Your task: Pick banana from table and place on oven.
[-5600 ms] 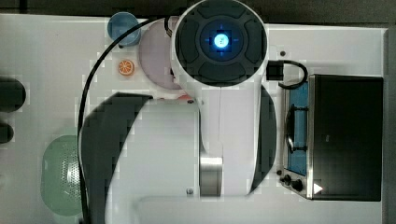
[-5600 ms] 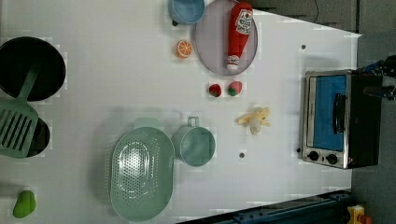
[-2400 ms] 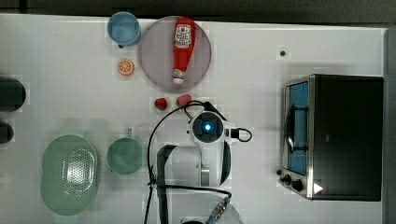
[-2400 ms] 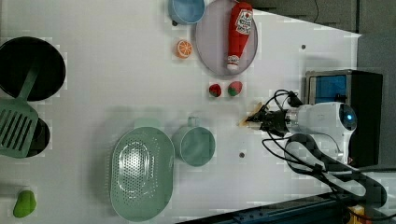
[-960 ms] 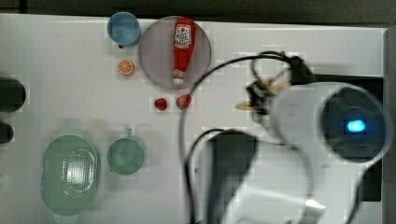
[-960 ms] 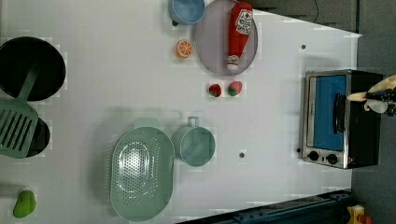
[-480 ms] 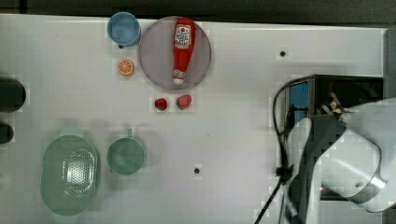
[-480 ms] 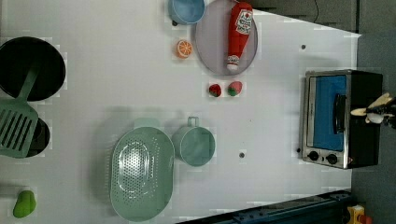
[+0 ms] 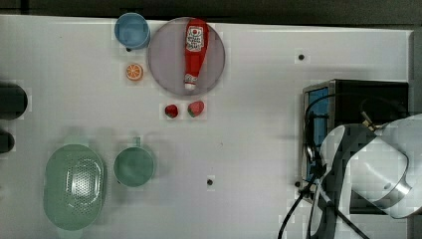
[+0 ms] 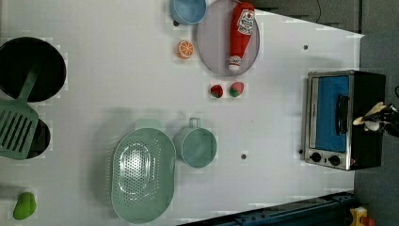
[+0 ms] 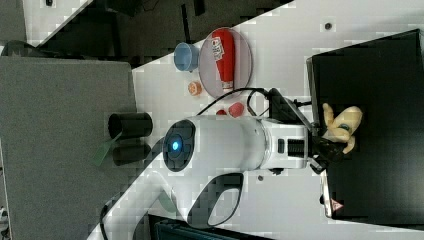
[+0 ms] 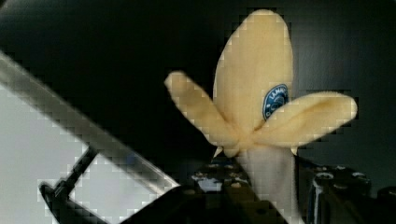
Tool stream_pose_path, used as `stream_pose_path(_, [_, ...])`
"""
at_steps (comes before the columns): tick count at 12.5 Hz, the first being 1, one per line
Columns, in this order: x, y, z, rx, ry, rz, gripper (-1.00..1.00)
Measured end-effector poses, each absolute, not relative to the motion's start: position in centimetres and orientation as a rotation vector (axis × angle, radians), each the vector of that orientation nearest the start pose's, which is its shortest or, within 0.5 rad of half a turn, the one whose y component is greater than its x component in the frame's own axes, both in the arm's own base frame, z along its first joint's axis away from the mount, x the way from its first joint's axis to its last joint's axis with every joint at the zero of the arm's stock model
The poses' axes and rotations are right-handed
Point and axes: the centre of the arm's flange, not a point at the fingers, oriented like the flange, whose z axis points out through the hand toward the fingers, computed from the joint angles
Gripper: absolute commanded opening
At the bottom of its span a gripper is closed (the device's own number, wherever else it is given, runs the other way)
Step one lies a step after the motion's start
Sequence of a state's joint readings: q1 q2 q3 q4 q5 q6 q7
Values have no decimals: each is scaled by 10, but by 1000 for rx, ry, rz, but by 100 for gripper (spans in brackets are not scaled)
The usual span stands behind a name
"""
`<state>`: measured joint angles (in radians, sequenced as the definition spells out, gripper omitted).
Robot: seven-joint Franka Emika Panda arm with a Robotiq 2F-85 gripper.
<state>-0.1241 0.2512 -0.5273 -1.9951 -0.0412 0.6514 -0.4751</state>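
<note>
- The grey plate point(image 9: 164, 59) holds the red ketchup bottle point(image 9: 194, 50), lying lengthwise; the blue bowl point(image 9: 132, 30) sits just beside the plate.
- The green colander point(image 10: 141, 181) and green mug point(image 10: 197, 147) stand side by side, nothing visible inside them.
- The gripper point(image 11: 334, 141) is over the oven point(image 11: 380, 120), its fingers clamped on the banana point(image 11: 342, 122), a pale peeled fruit with a blue sticker in the wrist view point(image 12: 261, 107).
- The banana is above the oven's black top, near the front edge.
- The white table point(image 9: 259, 144) carries an orange slice point(image 9: 133, 71) and two strawberries point(image 9: 184, 110) near the plate.
- In the left view, a black pan point(image 10: 28, 66) and green spatula point(image 10: 16, 127) lie at the table's far edge.
</note>
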Motion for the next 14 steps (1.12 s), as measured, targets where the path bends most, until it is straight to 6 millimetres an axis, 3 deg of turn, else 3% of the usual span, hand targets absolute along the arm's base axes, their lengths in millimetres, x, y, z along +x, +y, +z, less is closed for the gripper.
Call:
stream_pose_path(5, [481, -352, 363, -2952, 1439, -20, 93])
stream_pose_path(8, [480, -355, 370, -3010, 1419, 18, 100])
stream_pose_path(10, [489, -345, 382, -3061, 1321, 120, 100])
stream_pose_path(12, [493, -312, 405, -3040, 1197, 347, 100])
stream_pose_path(14, [510, -250, 446, -3029, 1055, 364, 100])
